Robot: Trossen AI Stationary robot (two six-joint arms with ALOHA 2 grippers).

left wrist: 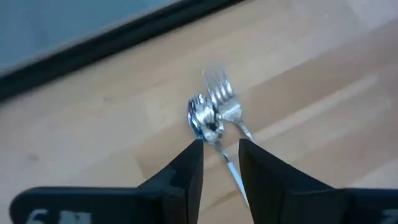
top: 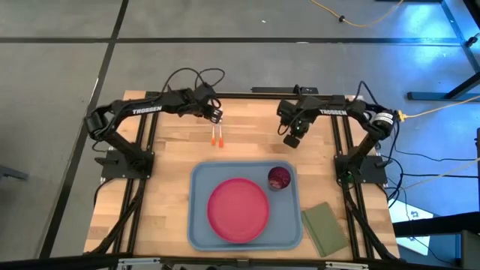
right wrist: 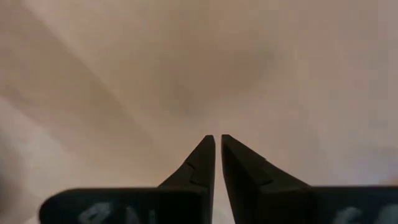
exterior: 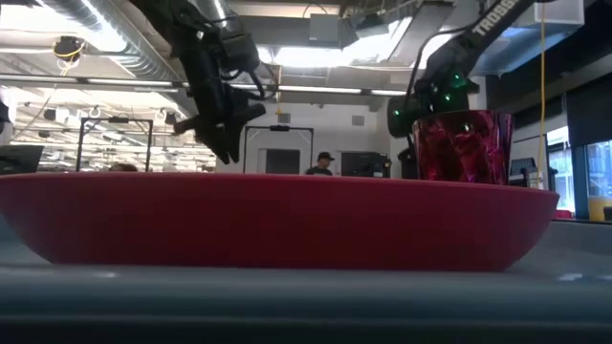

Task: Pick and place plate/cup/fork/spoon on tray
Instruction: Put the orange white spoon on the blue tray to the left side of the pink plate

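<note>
From above, the plate (top: 238, 210) and cup (top: 279, 178) sit on the tray (top: 201, 225) while the left gripper (top: 217, 117) hangs over spoon (top: 214, 137) and fork (top: 222, 137) on the table (top: 172, 165); its wrist view shows fingers (left wrist: 189, 168) slightly parted well above the spoon, and the right gripper (right wrist: 217, 144) nearly pressed together, empty.

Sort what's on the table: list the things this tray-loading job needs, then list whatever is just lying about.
Job:
tray
plate, on the tray
cup, on the tray
fork and spoon, on the wood beneath the left gripper

Lying about:
green pad, beside the tray
</note>
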